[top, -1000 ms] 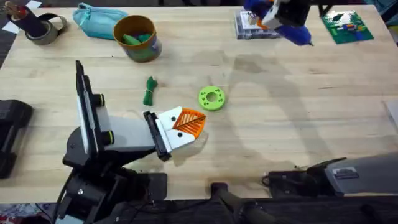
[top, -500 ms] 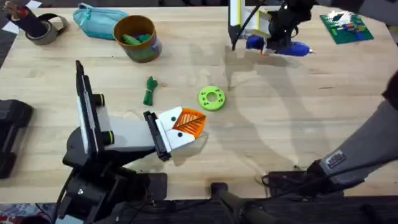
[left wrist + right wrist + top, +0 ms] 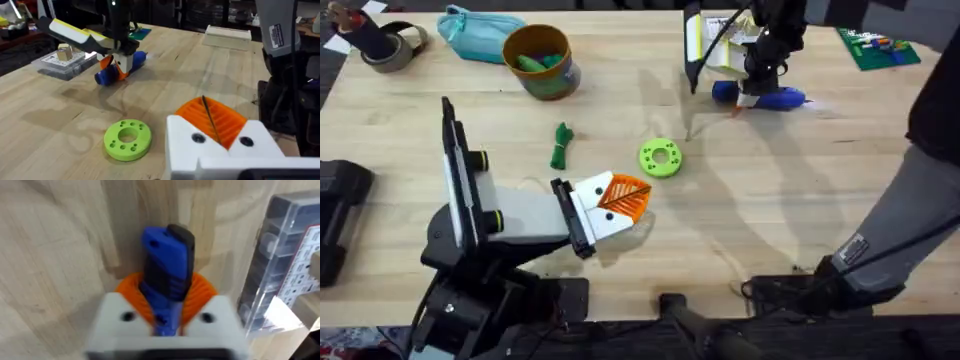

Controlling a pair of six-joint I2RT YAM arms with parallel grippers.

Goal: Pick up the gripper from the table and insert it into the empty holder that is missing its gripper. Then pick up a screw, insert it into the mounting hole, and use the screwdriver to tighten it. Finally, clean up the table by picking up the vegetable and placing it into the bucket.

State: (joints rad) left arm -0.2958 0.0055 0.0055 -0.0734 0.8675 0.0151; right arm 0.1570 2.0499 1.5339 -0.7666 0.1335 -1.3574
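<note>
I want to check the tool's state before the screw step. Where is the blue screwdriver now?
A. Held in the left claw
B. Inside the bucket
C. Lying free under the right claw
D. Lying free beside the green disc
C: the right wrist view shows the screwdriver lying free under the right claw's orange pads.

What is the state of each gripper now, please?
Left gripper: shut, holding nothing.
Right gripper: opening over the screwdriver.
</note>
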